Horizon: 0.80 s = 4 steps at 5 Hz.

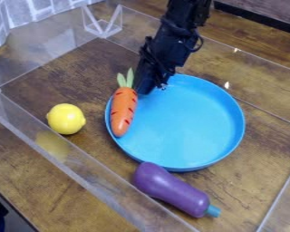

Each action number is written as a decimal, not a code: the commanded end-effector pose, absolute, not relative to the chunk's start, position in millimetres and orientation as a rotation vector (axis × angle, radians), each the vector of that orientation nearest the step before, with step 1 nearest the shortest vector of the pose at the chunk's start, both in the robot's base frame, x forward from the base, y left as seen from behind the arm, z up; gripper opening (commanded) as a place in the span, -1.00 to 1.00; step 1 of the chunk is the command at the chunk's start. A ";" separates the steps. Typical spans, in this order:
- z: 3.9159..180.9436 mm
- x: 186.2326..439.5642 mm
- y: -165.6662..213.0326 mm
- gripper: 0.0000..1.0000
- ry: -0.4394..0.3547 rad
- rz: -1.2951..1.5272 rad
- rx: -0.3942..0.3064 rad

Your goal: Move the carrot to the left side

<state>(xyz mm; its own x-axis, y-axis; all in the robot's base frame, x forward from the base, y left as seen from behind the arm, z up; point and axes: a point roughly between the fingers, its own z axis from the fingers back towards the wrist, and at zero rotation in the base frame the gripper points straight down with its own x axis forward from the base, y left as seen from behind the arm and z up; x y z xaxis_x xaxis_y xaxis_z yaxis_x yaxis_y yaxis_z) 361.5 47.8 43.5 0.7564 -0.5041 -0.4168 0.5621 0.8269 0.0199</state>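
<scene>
Camera view: carrot (124,106) sits at the left inside edge of a round, smooth blue plate (178,124) with a raised rim. Carrot is orange, matte-looking, tapered, dark line marks across the body, leafy green top pointing up and away from the plate's middle. Claw (152,80) is clenched, dark, at the plate's far rim, just beside the carrot's top; can't tell if they touch. Arm (179,34) is black, knobbly, with jointed segments. Worktop (57,76) is brown with wood grain. Lemon (65,119): yellow, rounded, left of the plate, apart from it. Eggplant (170,188): glossy purple, elongated, blue-green stem end, near the plate's near rim. Clear, straight-edged strip (81,168) runs diagonally across the near left.
</scene>
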 end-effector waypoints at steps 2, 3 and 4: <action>84.3 375.5 54.6 -1.00 0.373 -0.509 0.167; 65.7 369.6 56.4 1.00 0.381 -0.527 0.166; 46.0 364.4 57.3 1.00 0.388 -0.545 0.165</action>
